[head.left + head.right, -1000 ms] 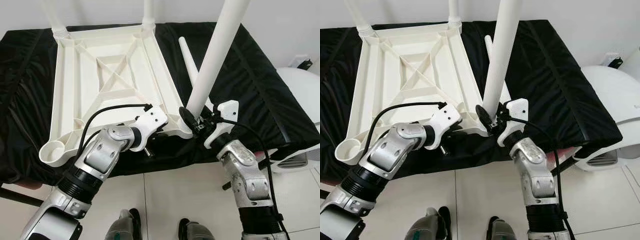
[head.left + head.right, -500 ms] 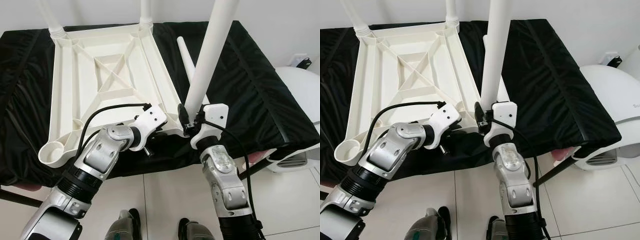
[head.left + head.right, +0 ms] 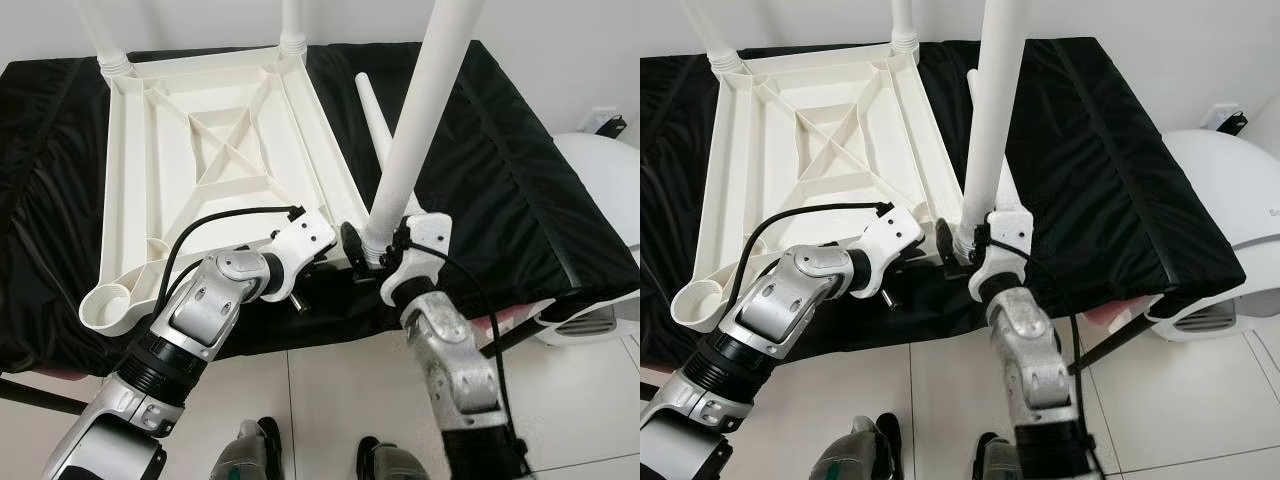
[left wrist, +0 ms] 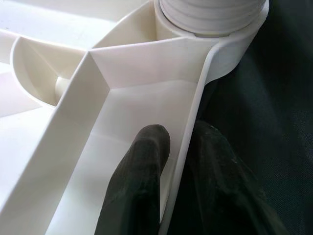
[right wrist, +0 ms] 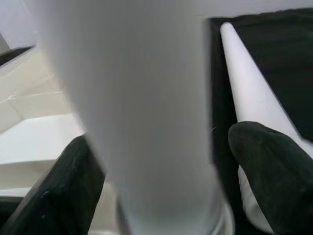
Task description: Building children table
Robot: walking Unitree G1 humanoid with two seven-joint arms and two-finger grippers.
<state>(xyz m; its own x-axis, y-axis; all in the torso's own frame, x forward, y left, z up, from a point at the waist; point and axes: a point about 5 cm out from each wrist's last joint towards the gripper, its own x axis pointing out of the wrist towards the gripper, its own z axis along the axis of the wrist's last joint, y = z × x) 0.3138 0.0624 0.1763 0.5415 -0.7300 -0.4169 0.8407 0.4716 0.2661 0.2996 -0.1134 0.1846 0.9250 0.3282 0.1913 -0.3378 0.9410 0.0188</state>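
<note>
A white plastic table top (image 3: 215, 150) lies upside down on a black cloth (image 3: 520, 180). Two legs stand in its far corners. My right gripper (image 3: 375, 245) is open around a third white leg (image 3: 420, 110), which stands almost upright, leaning slightly right. Its ribbed base (image 4: 210, 14) sits in the near right corner socket. My left gripper (image 4: 181, 134) is shut on the frame's rim (image 4: 193, 122) just beside that socket, one finger inside the rim and one outside. The near left socket (image 3: 105, 305) holds no leg. A loose leg (image 3: 375, 115) lies on the cloth right of the frame.
A rounded white appliance (image 3: 600, 190) stands on the floor at the right, close to the cloth's edge. White floor tiles and my feet (image 3: 250, 460) lie below the near edge. A white wall backs the surface.
The leg's lower end has stayed at the near right corner socket, and my right gripper's wrist has turned. The left gripper stays on the rim.
</note>
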